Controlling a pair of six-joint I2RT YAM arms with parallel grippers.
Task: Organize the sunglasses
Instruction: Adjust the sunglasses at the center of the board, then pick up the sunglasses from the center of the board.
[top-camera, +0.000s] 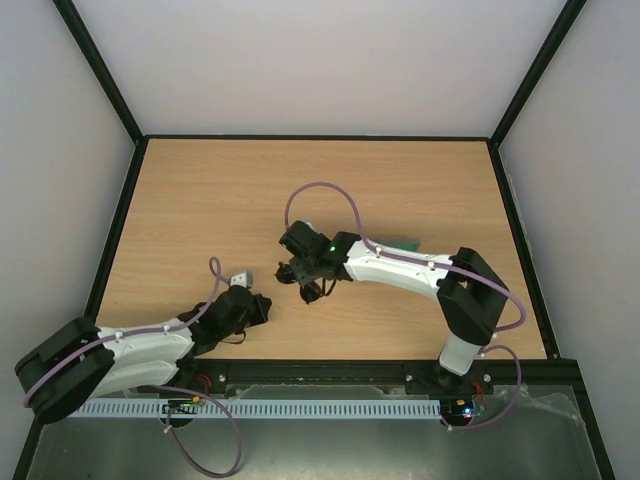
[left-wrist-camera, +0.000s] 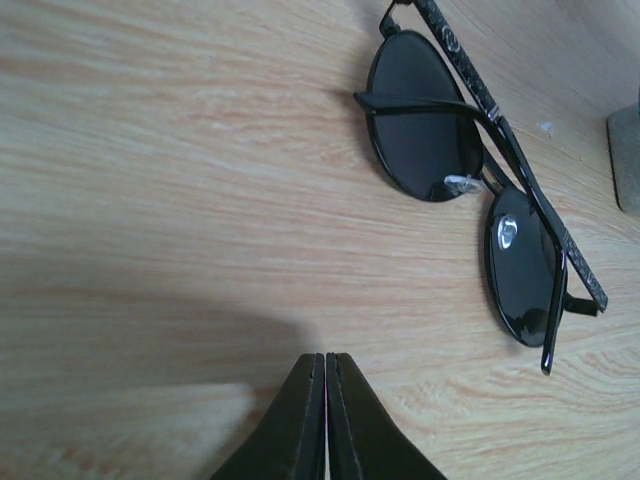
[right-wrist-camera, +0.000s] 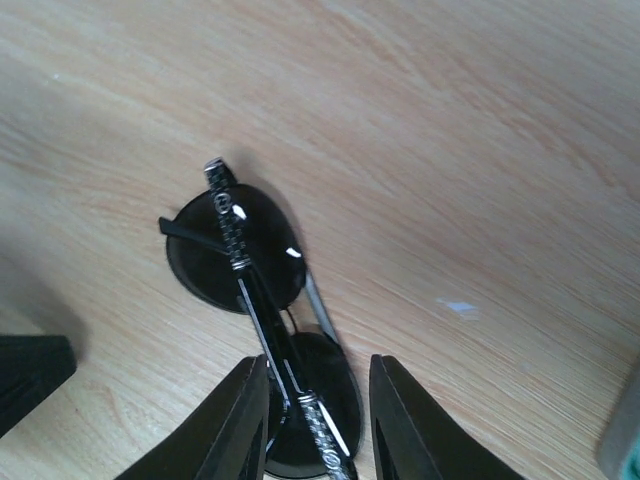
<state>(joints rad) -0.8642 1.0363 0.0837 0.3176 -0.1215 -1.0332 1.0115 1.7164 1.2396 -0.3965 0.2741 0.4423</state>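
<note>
The sunglasses (right-wrist-camera: 215, 262) lie folded on the wooden table, with two round dark lenses and the patterned temple arms crossed over them. My right gripper (right-wrist-camera: 320, 362) is open and still above them, its jaws not yet down around the near lens. In the top view it (top-camera: 303, 277) sits mid-table and hides part of the sunglasses. My left gripper (left-wrist-camera: 325, 357) is shut and empty, a short way left of the sunglasses (left-wrist-camera: 425, 115), its tip (top-camera: 262, 306) near the table surface.
A greenish-grey object (top-camera: 405, 243) lies behind the right arm; its corner shows at the edge of the left wrist view (left-wrist-camera: 626, 160) and of the right wrist view (right-wrist-camera: 626, 440). A black raised rim (top-camera: 320, 137) borders the table.
</note>
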